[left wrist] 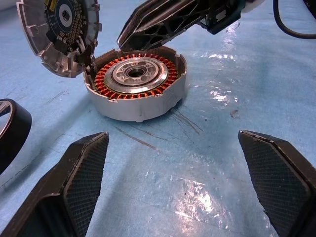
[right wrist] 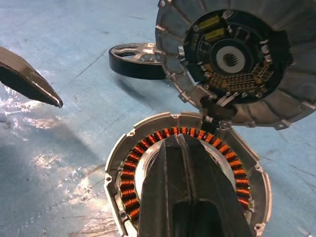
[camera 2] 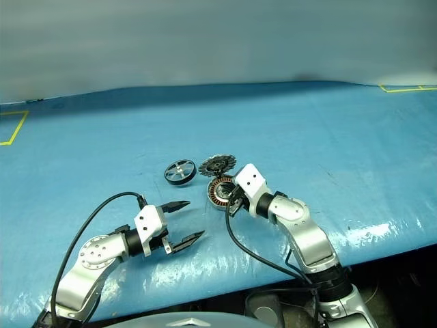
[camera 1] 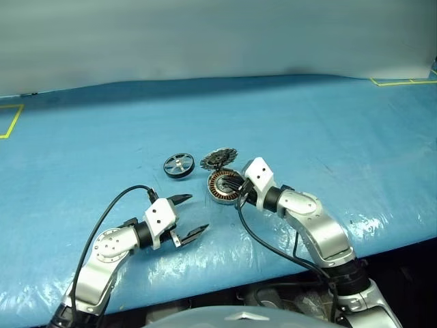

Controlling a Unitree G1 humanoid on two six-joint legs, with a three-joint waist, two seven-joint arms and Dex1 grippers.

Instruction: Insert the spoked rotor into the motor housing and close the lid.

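The motor housing [camera 1: 218, 186] lies on the blue table, its copper windings [left wrist: 106, 74] showing around a silver hub. Its lid [camera 1: 218, 160] stands tilted open at the far side, inner face with electronics [right wrist: 232, 59] showing. The spoked rotor [camera 1: 178, 165] lies flat on the table just left of the lid. My right gripper [right wrist: 180, 140] is shut and empty, its fingers reaching over the housing's open top. Nearer the table's front edge and to the left of the housing, my left gripper [camera 1: 196, 214] is open and holds nothing, and it points at the housing [left wrist: 138, 81].
A blue wrinkled sheet [camera 1: 328, 123] covers the table. Yellow tape marks sit at the far left [camera 1: 10, 121] and far right [camera 1: 403, 82]. Black cables [camera 1: 109, 205] trail from both wrists. The table's front edge [camera 1: 382, 242] runs close below the arms.
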